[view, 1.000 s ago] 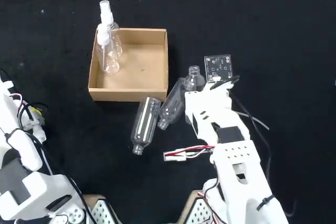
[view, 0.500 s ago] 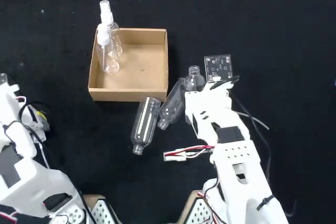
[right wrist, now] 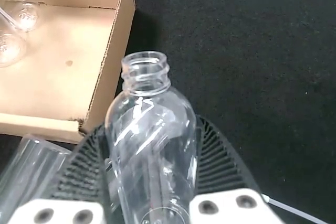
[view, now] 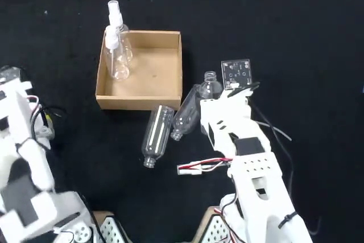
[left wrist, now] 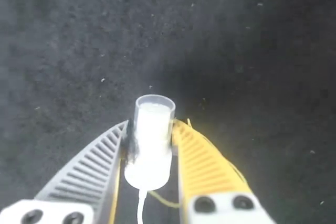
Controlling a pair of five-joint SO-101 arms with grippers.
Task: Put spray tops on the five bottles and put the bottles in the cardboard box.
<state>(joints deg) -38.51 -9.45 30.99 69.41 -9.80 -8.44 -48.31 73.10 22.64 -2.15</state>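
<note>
My right gripper (right wrist: pixel 149 153) is shut on a clear bottle (right wrist: pixel 149 135) with an open neck, held upright just right of the cardboard box (view: pixel 170 92); the same bottle (view: pixel 210 86) shows in the high view. My left gripper (left wrist: pixel 149 148) is shut on a white spray top (left wrist: pixel 152 140) above the black table; that arm (view: pixel 20 140) stands at the table's left edge. Two capped bottles (view: pixel 116 49) stand in the box's far left corner. Two uncapped bottles (view: pixel 157 135) (view: pixel 186 115) lie on the table by the box's near right corner.
A small black circuit board (view: pixel 236 72) sits right of the held bottle. Red and white wires (view: pixel 199 166) trail across the table beside the right arm (view: pixel 244 152). Black cloth (view: pixel 296 44) covers the whole table.
The left arm has moved slightly, and its gripper has closed on the spray top. The right arm and its bottle have stayed still.
</note>
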